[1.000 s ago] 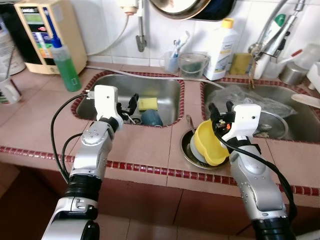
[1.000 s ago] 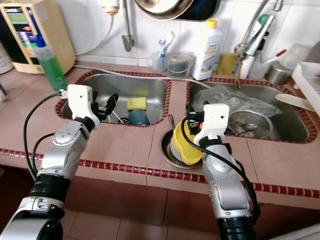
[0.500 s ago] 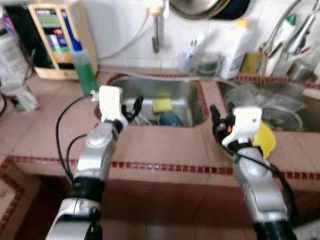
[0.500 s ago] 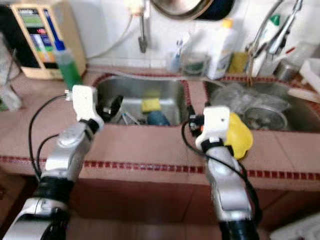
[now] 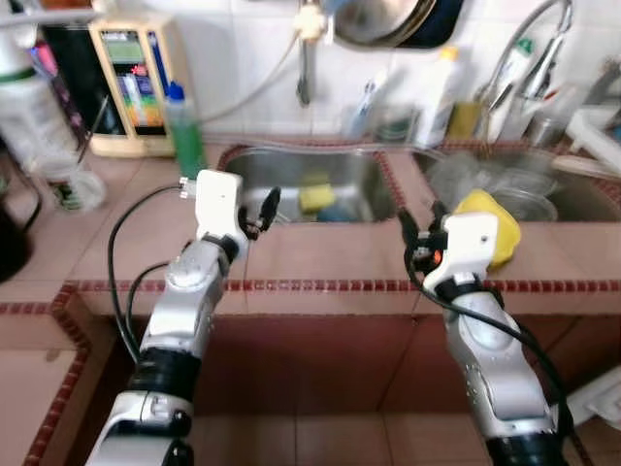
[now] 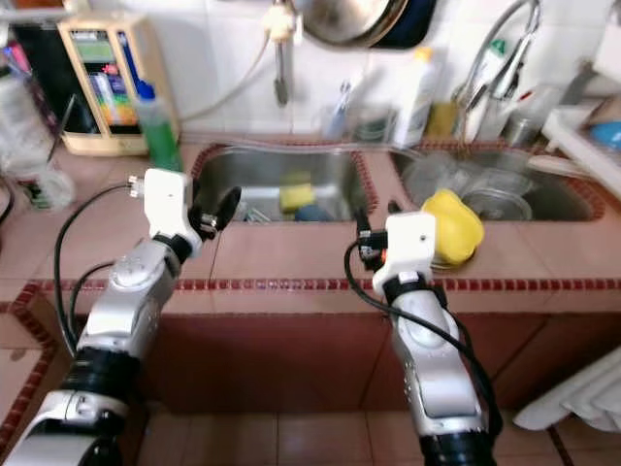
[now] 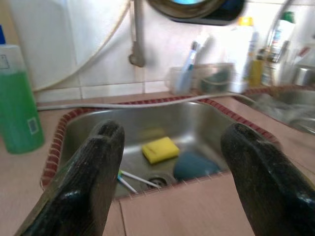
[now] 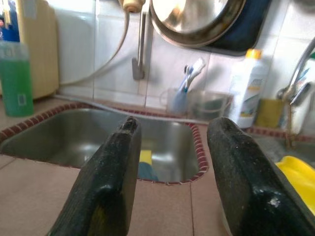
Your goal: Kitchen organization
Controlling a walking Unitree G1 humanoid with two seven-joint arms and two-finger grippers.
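A yellow bowl lies tilted on the tiled counter at the front rim of the right sink, just behind and to the right of my right gripper. That gripper is open, and the bowl sits outside one finger, not between the two. My left gripper is open too, held over the counter in front of the left sink. In that sink lie a yellow sponge, a dark blue cup and toothbrush-like sticks by the drain.
A green soap bottle and a water filter unit stand at the back left. A white bottle, a cup of toothbrushes and a faucet line the back wall under a hanging pan. The right sink holds metal dishes.
The camera has pulled back and to the left, so the counter's front face and floor now show. Both arms stay raised and open. The bowl now appears behind the right gripper.
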